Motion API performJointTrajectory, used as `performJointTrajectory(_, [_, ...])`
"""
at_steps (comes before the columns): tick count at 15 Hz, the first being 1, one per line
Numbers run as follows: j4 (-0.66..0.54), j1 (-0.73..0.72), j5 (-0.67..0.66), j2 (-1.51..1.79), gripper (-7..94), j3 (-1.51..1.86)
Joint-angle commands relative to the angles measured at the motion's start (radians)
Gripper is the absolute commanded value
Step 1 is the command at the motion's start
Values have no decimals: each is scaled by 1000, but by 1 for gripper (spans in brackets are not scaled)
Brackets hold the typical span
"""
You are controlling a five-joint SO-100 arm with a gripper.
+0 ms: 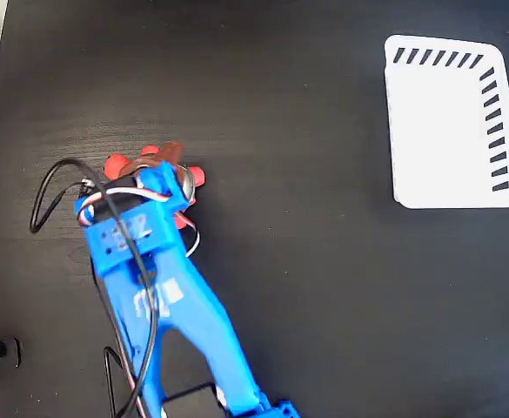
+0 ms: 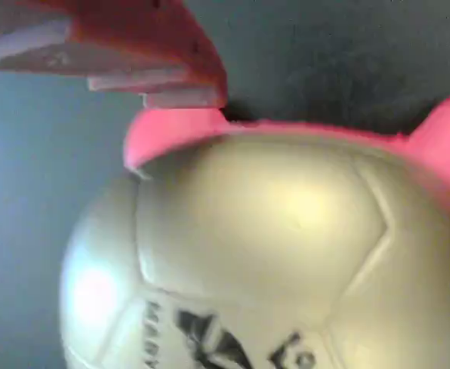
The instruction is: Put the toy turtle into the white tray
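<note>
So the turtle [image 1: 154, 170] sits on the black table [image 1: 324, 287] at the left of the fixed view, mostly buried under the blue arm [image 1: 163, 296], with only red legs and a bit of shell poking out. The gripper [image 1: 163, 178] is right on top of it, probably lining up a grab, but I can't tell whether the jaws are spread or clamped on it. The wrist view fills with the shiny shell [image 2: 263, 254] and its sticker, plus one red finger [image 2: 132, 46] above, which the fixed view hides. The tray [image 1: 445, 131] is well apart at upper right, only seen from the fixed view.
</note>
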Motion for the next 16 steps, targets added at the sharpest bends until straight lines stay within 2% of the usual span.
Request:
performJointTrajectory(1, [-11,-25,29,8,65,-57])
performJointTrajectory(5, [-37,-48,67,-28,63,-60])
performJointTrajectory(9, [-49,-55,91,-26,39,-57])
performJointTrajectory(10, [-51,-54,91,-25,29,-57])
performJointTrajectory(12, [-51,-34,91,-12,1,-55])
performJointTrajectory(16, [49,37,-11,158,0,-52])
